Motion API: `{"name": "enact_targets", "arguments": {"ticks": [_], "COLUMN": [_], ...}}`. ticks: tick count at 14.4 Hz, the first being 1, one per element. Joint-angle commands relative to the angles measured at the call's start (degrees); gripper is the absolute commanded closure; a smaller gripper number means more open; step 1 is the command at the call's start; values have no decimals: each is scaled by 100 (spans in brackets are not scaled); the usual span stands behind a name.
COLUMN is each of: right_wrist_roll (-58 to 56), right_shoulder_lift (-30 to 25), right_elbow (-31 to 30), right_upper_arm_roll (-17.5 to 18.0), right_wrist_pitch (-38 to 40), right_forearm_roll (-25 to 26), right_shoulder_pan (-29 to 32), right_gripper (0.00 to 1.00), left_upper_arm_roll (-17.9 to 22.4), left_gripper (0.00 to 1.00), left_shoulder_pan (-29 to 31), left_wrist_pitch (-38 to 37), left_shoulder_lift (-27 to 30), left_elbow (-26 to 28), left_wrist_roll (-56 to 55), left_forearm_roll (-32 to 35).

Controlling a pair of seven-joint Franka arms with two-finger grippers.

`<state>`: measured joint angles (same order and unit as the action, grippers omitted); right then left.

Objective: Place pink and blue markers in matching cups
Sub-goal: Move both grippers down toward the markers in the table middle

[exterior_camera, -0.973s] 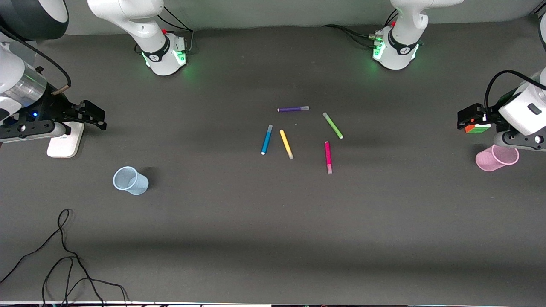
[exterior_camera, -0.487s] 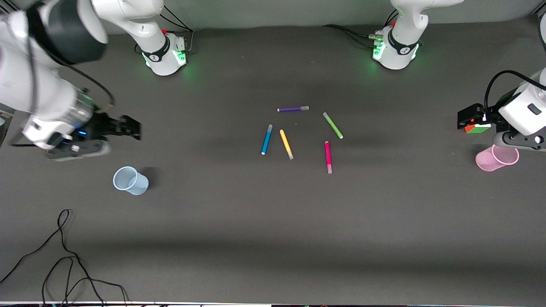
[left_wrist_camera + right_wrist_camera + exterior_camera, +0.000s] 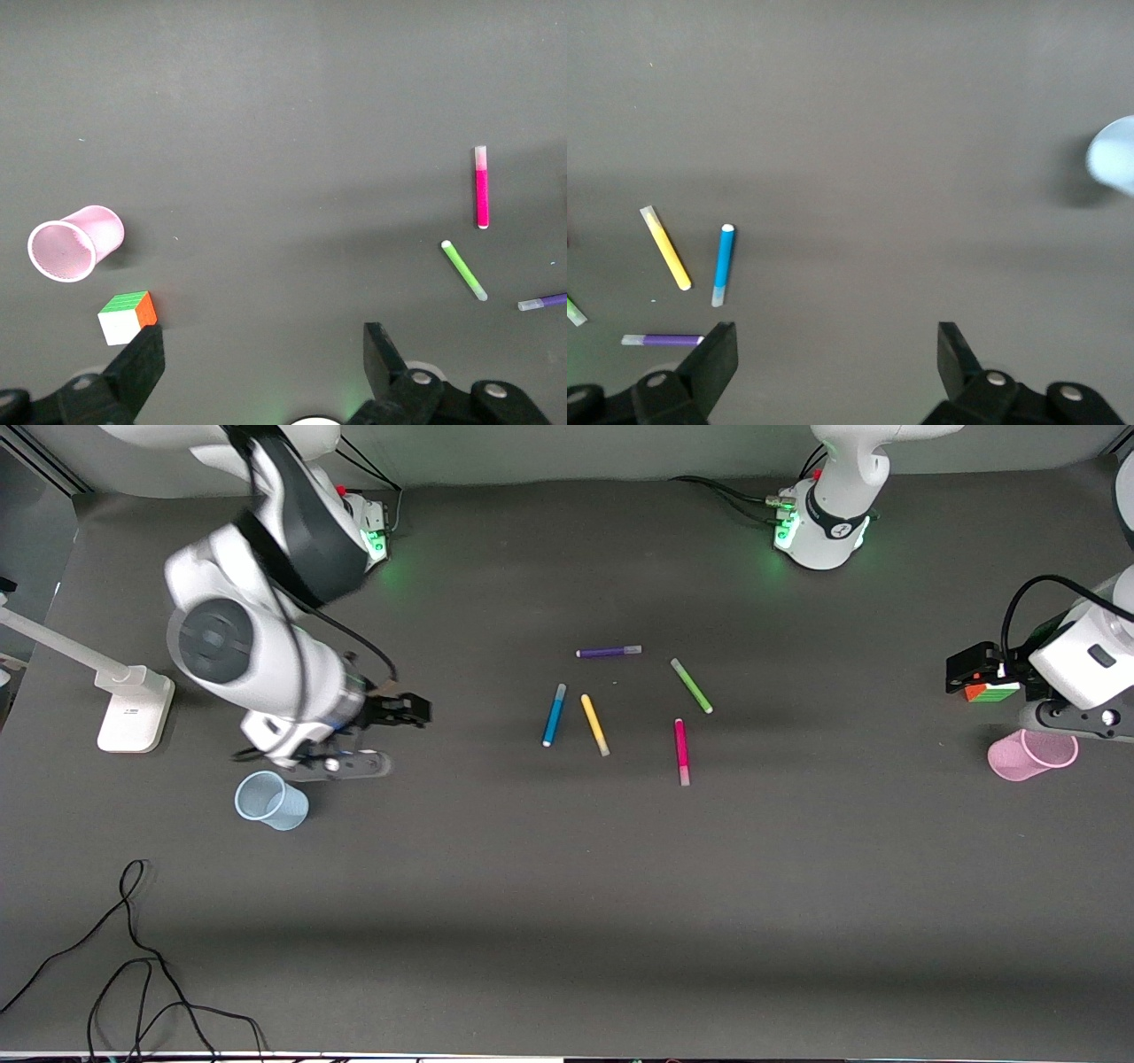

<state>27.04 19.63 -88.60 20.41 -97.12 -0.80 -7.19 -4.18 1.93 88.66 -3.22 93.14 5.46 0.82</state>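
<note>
The blue marker point(image 3: 554, 715) point(image 3: 724, 264) and the pink marker point(image 3: 681, 751) point(image 3: 481, 188) lie flat among other pens at the table's middle. A pale blue cup point(image 3: 270, 801) point(image 3: 1116, 164) stands toward the right arm's end, a pink cup point(image 3: 1032, 754) point(image 3: 71, 243) toward the left arm's end. My right gripper point(image 3: 412, 710) point(image 3: 837, 350) hangs open and empty over bare table between the blue cup and the blue marker. Over the table beside the pink cup, my left gripper point(image 3: 961, 671) point(image 3: 263, 350) is open and holds nothing.
Yellow point(image 3: 594, 724), green point(image 3: 691, 685) and purple point(image 3: 609, 652) pens lie beside the two markers. A colour cube point(image 3: 990, 691) point(image 3: 127, 317) sits by the left gripper. A white stand base point(image 3: 133, 708) and a loose black cable point(image 3: 133, 957) are at the right arm's end.
The right arm has swung in from the table's end, past the blue cup, toward the pens, jaws still open. The left arm has barely moved.
</note>
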Motion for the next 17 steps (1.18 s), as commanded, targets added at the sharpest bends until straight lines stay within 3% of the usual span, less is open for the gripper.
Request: {"name": "enact_targets", "arguments": {"ticks": [1,4,9,14,17], "right_wrist_roll": [537,994,1864,2401,2823], "right_shoulder_lift": [541,884,1543,2334,2703], "right_elbow": [404,431,449,440,431], "right_upper_arm_roll": [42,51,59,59,59], "right_wrist_pitch": [-104,-333,-992,-1520,-1792], "right_forearm_roll": [-122,-166,-500,-517,-790], "right_shoulder_pan": [-255,-502,-827,-1092,-1152], "right_gripper": [0,0,0,0,0], "left_upper_arm_roll": [5,-12,-30,-30,-30], "left_gripper": [0,2,2,2,2], "left_shoulder_pan": [9,-70,-473,-1404,-1739], "left_wrist_pitch": [81,353,1732,2383,2866], "left_shoulder_lift": [-3,-65,-64,-679,-1127], "left_elbow": [108,247,1310,1347,1338], "left_wrist_roll": [104,34,-420,-1880,-2242], "left_forearm_roll": [-65,-161,-460,-346,-337]}}
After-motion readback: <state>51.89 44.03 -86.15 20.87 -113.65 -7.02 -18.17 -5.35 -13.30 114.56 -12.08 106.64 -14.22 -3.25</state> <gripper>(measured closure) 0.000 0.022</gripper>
